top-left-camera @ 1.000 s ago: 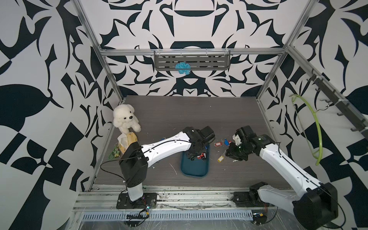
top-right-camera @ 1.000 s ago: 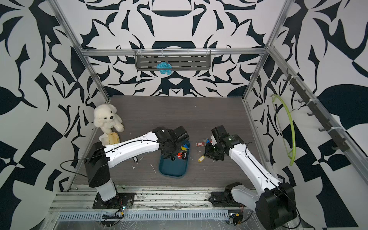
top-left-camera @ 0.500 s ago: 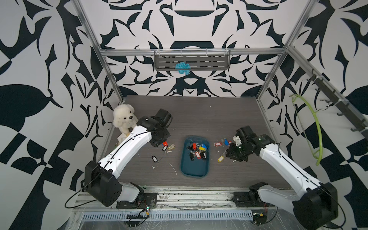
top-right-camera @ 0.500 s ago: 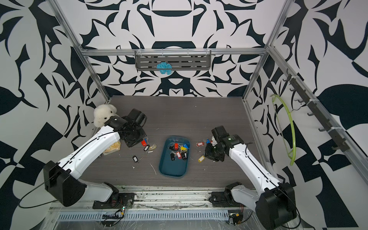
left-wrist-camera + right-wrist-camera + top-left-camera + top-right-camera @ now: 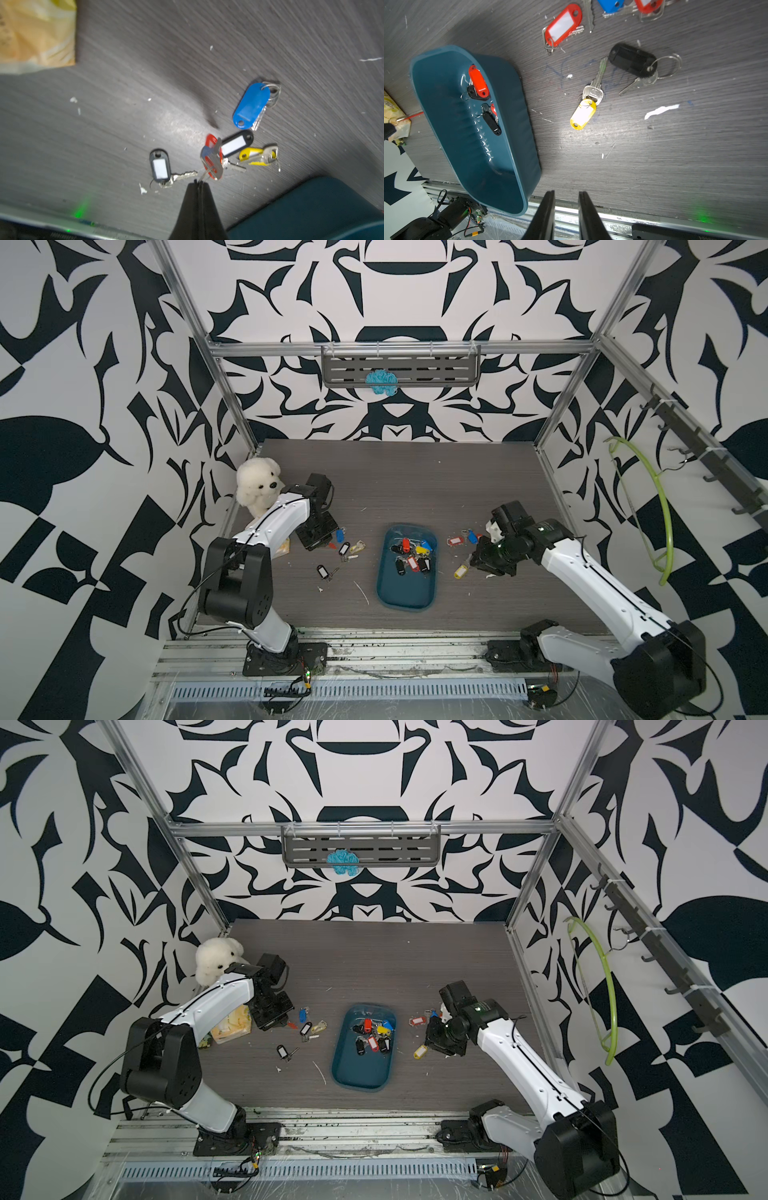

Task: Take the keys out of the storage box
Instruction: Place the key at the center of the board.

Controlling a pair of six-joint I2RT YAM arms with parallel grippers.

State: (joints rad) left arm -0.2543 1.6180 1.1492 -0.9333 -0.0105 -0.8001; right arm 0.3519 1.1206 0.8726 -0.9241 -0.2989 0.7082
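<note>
Several keys (image 5: pixel 411 558) lie bunched at the 12 o'clock end of the teal storage box (image 5: pixel 407 597), which sits near the middle of the bench (image 5: pixel 415 481); the box's 6 o'clock half is bare.

At the box's 9 o'clock, the left end effector (image 5: pixel 197 184) has its fingers pressed together on the ring of a red-tagged key (image 5: pixel 209 141), which dangles just past the tips. On the bench near it lie a blue-tagged key (image 5: pixel 251 104), a black-tagged key (image 5: pixel 236 143), a yellow-tagged key (image 5: pixel 249 153) and, a little apart toward 6 o'clock, a second black-tagged key (image 5: pixel 159 166).

At the box's 3 o'clock, the right end effector (image 5: pixel 566 195) hovers with its jaws slightly spread and nothing between them. Beside the box wall there lie a key on a yellow fob (image 5: pixel 583 114), a key on a black fob (image 5: pixel 631 60) and a key on a red fob (image 5: pixel 562 25), all resting on the bench outside the box.
</note>
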